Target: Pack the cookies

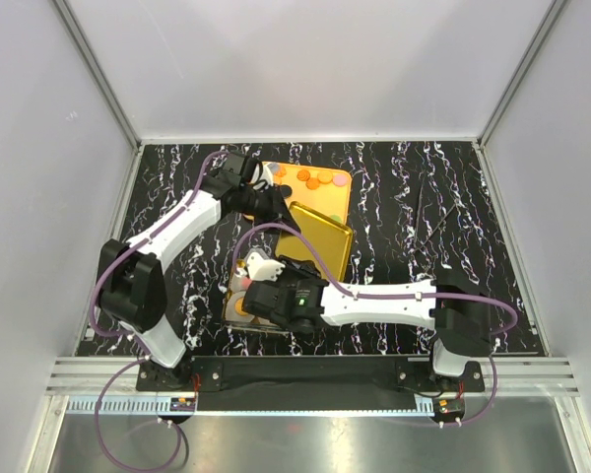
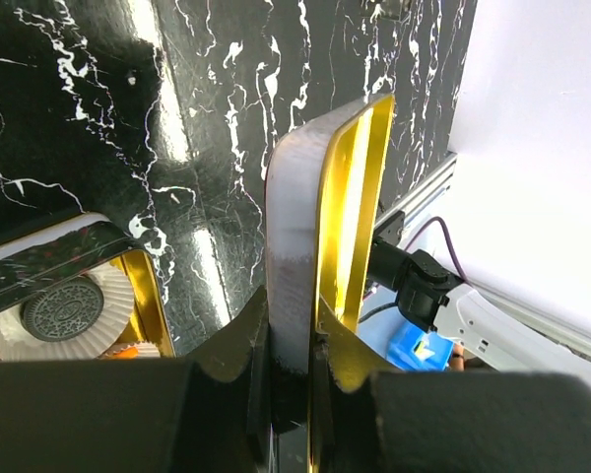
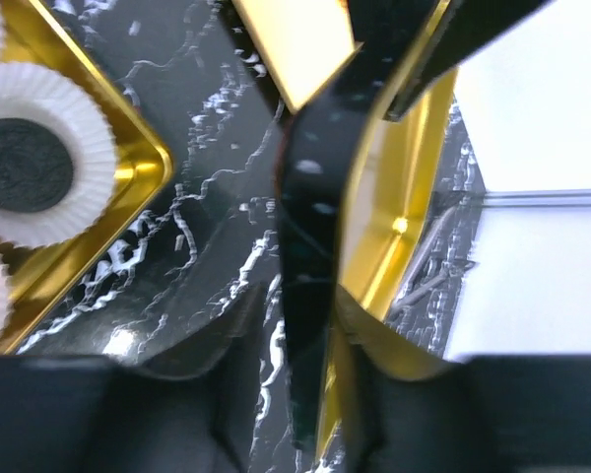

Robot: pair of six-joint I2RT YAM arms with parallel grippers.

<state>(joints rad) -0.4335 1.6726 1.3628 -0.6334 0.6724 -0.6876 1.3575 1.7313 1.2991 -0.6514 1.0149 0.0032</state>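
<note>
Several orange and pink cookies (image 1: 315, 179) lie on an orange tray (image 1: 340, 202) at the back. A gold tin (image 1: 234, 317) near the front holds cookies in white paper cups; a black cookie (image 2: 64, 308) (image 3: 20, 165) shows in one cup. A gold lid (image 1: 320, 241) stands tilted between tray and tin. My left gripper (image 1: 274, 204) (image 2: 294, 345) is shut on the left rim of the lid (image 2: 295, 197). My right gripper (image 1: 294, 264) (image 3: 310, 335) straddles the near rim of the lid (image 3: 315, 197), jaws open, with a narrow gap at one finger.
The table is black marble with white veins (image 1: 424, 217), walled by pale panels on three sides. The right arm lies across the tin and hides most of it in the top view. The tin's corner (image 3: 143, 148) sits just left of the right gripper.
</note>
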